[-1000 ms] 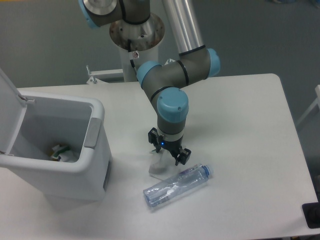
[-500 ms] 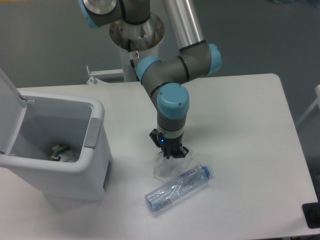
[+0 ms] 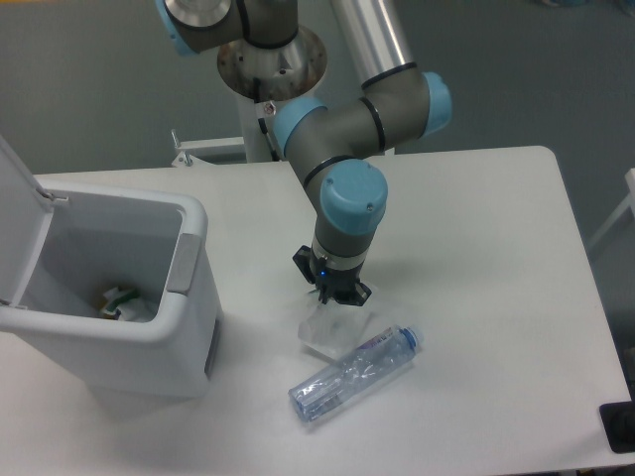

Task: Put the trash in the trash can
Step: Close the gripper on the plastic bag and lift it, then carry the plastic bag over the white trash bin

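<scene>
Single fixed camera, high front view, angled down, table point(image 3: 476, 228) mid-distance

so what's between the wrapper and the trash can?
Nothing: only bare table between wrapper and trash can in the fixed camera view.

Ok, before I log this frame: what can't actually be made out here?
- Fingertips of the gripper: too small and dark, merging with the wrapper; a grasp cannot be confirmed.
- Wrapper: translucent white on the white table, so its edges blur.
- Trash can: its near wall hides most of the floor inside; only one greenish item shows, unidentifiable.
- Lid: cut off by the left edge.
- Bottle label: too small to read.
</scene>
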`<action>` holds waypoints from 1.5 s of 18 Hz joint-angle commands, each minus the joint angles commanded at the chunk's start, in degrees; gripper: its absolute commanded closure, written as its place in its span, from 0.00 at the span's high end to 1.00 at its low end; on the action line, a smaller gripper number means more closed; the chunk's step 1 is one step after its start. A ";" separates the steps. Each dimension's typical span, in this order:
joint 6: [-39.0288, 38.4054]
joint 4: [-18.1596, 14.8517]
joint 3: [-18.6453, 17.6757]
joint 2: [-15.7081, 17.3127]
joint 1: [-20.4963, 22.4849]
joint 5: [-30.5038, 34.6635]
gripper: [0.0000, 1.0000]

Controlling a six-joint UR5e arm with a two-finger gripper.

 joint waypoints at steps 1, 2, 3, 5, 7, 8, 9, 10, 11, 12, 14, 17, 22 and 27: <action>0.09 -1.41 0.88 1.05 0.44 -1.40 0.00; -0.17 -2.21 2.28 1.59 0.88 -3.33 0.00; -0.35 -2.39 3.68 1.68 1.41 -5.61 0.00; -2.88 -2.74 6.76 2.12 2.37 -10.18 0.00; -5.87 -2.74 9.83 2.12 3.17 -15.19 0.00; -7.45 -2.65 11.07 2.12 3.26 -17.65 0.00; -9.56 -2.65 12.30 2.12 3.26 -19.59 0.00; -11.84 -2.57 13.35 2.29 3.08 -21.26 0.00; -13.95 -2.30 14.58 2.64 2.82 -22.76 0.00; -16.06 -2.21 15.64 3.08 2.56 -24.34 0.00; -20.28 -1.78 16.61 4.05 2.11 -26.89 0.00; -22.67 -1.42 16.53 7.73 -0.25 -29.62 0.00; -23.20 -1.51 11.89 13.44 -4.56 -30.77 0.00; -27.76 0.69 6.16 17.59 -8.25 -32.79 0.00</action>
